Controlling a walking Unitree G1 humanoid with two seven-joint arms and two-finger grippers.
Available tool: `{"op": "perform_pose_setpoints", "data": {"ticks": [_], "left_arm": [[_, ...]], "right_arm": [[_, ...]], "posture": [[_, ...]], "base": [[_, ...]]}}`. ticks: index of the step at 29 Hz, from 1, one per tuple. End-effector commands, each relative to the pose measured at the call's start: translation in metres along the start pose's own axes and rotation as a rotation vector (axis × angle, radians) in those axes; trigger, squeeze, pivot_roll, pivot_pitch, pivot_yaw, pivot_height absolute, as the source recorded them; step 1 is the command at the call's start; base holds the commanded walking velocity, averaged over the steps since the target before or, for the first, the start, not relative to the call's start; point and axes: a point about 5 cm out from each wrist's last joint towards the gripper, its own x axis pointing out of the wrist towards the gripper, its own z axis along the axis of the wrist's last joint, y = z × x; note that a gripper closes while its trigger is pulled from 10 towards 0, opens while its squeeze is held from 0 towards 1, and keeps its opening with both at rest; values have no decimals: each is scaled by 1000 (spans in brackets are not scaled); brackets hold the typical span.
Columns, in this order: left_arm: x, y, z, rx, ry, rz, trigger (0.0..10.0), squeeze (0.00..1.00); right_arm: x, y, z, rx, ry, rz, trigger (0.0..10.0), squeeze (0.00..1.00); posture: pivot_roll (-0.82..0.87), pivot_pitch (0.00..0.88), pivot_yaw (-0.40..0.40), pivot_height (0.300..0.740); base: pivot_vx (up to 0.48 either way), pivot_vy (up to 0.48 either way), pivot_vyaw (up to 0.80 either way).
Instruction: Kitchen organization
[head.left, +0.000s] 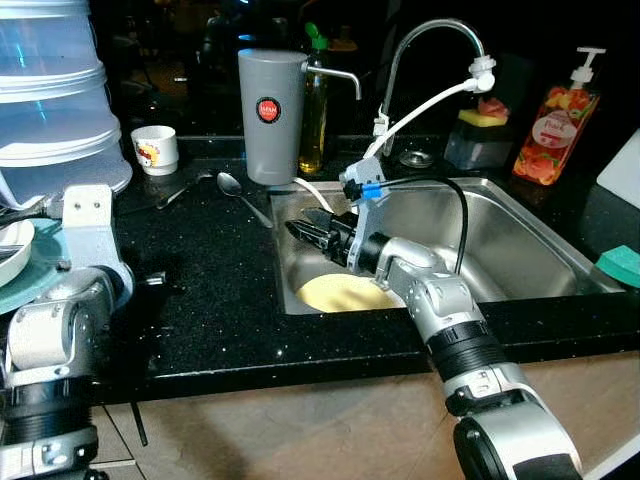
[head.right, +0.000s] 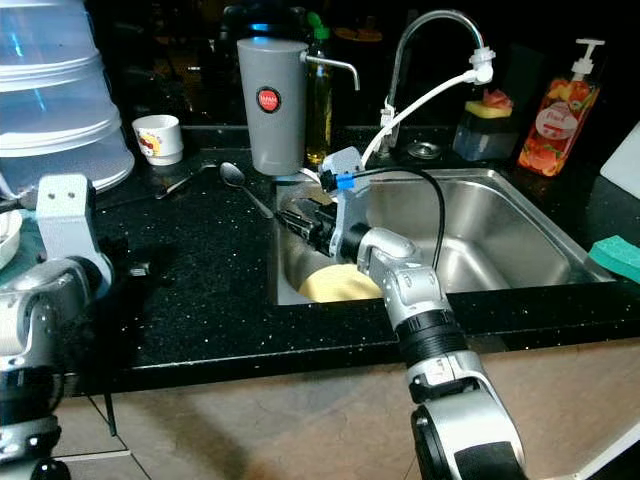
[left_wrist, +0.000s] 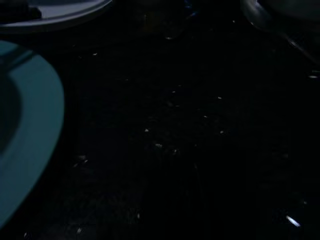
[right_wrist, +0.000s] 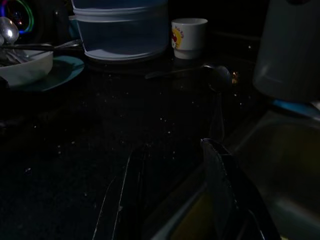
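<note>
Right gripper over sink's left rim, jaws parted and empty, aimed at shiny metal spoon on black desk just beyond, handle toward jaws; nearer arm.

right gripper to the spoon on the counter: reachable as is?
Probably yes. The right gripper, open, sits at the sink's left edge, and bare counter lies between it and the spoon.

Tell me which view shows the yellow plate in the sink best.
The left eye view: the yellow plate lies lit on the sink floor, partly covered by the right tool. The right eye view shows much the same. In the right wrist view it is a dim yellowish patch. The left wrist view faces the dark counter.
</note>
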Motion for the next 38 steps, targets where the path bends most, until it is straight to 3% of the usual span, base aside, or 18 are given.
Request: {"op": "perform_pose_setpoints", "data": {"ticks": [1,15,20,26,34,35,38], "left_arm": [[-8,-3,-7,22,54,-5,10000,0],[-39,5,-11,139,161,59,10000,0],[-45,11,-15,122,196,83,10000,0],[-47,8,-32,9,289,41,10000,0],[-48,10,-32,53,302,72,10000,0],[-47,13,-27,55,265,87,10000,1000],[-47,13,-18,63,214,112,10000,1000]], "right_arm": [[-2,1,0,-11,18,11,10000,0],[-3,4,-2,-6,38,42,10000,0],[-4,5,-4,-11,50,51,10000,0],[-4,7,-5,-26,63,65,10000,0],[-4,6,-5,-21,65,62,10000,0],[-4,5,-5,-21,63,57,10000,0],[-4,5,-4,-19,59,53,10000,0]], "posture": [[66,14,-8,740],[71,24,-3,740],[72,26,-4,740],[69,29,-6,740],[70,29,-5,740],[71,29,-6,740],[71,29,-5,740]], "base": [[0,0,0],[0,0,0],[0,0,0],[0,0,0],[0,0,0],[0,0,0],[0,0,0]]}}
